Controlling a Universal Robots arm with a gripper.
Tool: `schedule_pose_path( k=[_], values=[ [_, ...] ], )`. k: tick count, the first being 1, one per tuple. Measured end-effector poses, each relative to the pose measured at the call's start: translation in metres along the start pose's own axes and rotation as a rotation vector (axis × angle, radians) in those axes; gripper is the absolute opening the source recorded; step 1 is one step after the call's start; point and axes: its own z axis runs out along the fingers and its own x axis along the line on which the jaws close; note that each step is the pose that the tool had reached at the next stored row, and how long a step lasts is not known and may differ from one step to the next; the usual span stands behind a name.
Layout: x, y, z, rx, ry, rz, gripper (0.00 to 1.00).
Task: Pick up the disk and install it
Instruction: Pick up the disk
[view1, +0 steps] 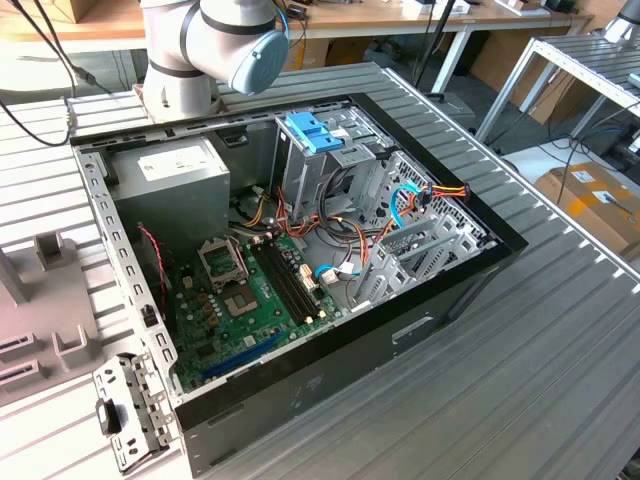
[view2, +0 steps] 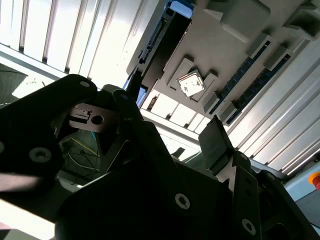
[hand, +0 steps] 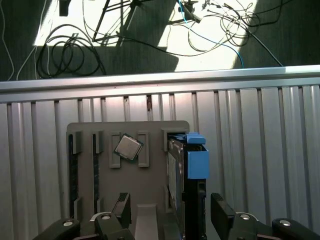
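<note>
The disk (hand: 192, 165) stands on edge in a slot of a grey holder tray (hand: 90, 170); its body is dark and a light blue carrier frames it. In the first wrist view my gripper (hand: 172, 210) is open, with one fingertip on each side of the disk's near end, and I see no contact. The second wrist view shows the same disk (view2: 157, 45) as a dark slab with a blue end, with the gripper (view2: 172, 107) open below it. The open computer case (view1: 470, 270) lies on the ribbed table, its metal drive cage (view1: 330, 165) topped by a blue latch piece.
A processor chip (hand: 129, 147) sits in another pocket of the holder tray, and thin dark sticks fill its narrow slots (hand: 73, 175). Part of the grey tray (view1: 40, 310) shows at the exterior view's left. The arm's base (view1: 190, 50) stands behind the case. Cables lie on the floor (hand: 65, 55).
</note>
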Motion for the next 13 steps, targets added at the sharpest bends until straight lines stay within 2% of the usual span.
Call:
schedule_pose_path(
  k=[13],
  values=[
    [-0.0013, 0.0003, 0.0024, 0.0000, 0.0000, 0.000, 0.74]
  ],
)
